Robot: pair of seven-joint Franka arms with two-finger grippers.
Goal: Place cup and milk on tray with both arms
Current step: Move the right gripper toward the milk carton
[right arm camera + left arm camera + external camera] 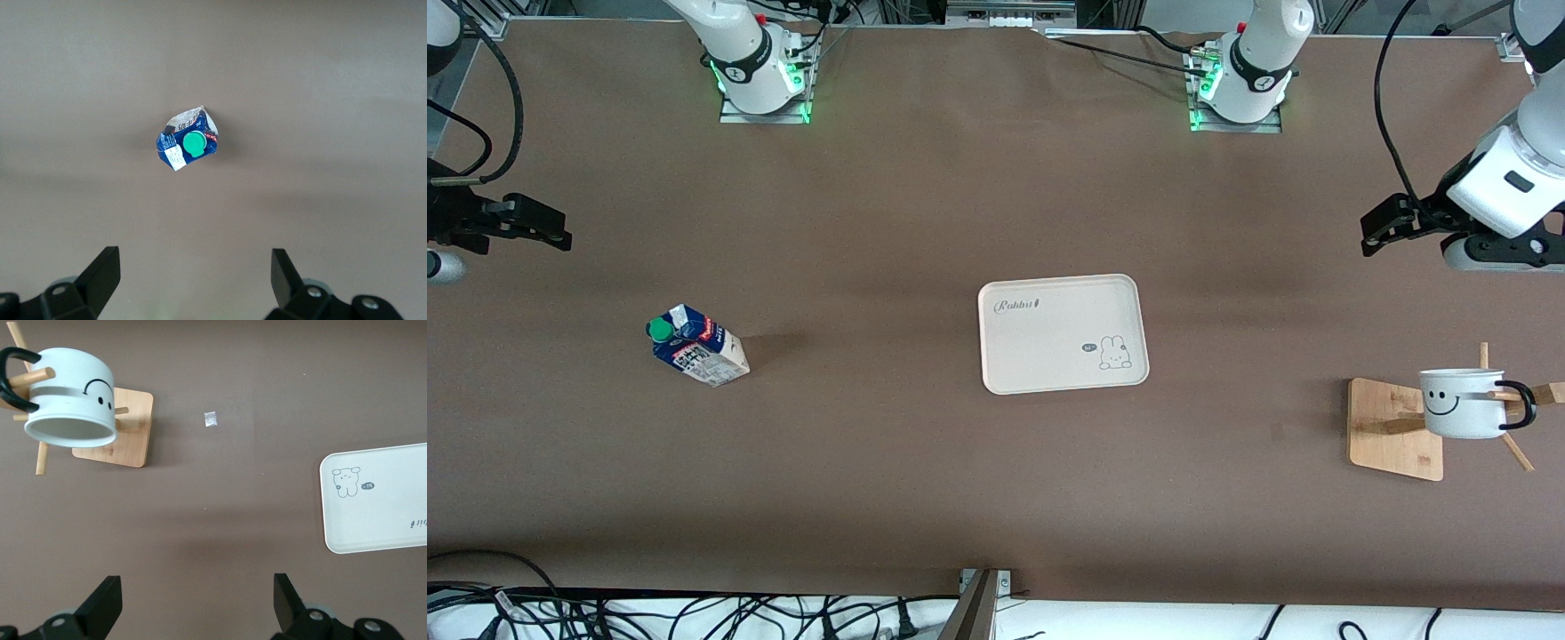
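The milk (694,345) stands on the brown table toward the right arm's end; the right wrist view shows its green cap from above (188,145). The cup (1463,404) hangs by its black handle on a peg of a wooden stand toward the left arm's end, also in the left wrist view (70,397). The tray (1063,333) lies bare mid-table, and its corner shows in the left wrist view (387,507). My right gripper (560,233) (195,260) is open and empty in the air, over bare table beside the milk. My left gripper (1371,240) (197,587) is open and empty, over bare table beside the stand.
The wooden stand (1392,431) (123,430) has a square base and several pegs sticking out. A small white scrap (211,419) lies on the table between the stand and the tray. Cables run along the table's edge nearest the front camera (694,613).
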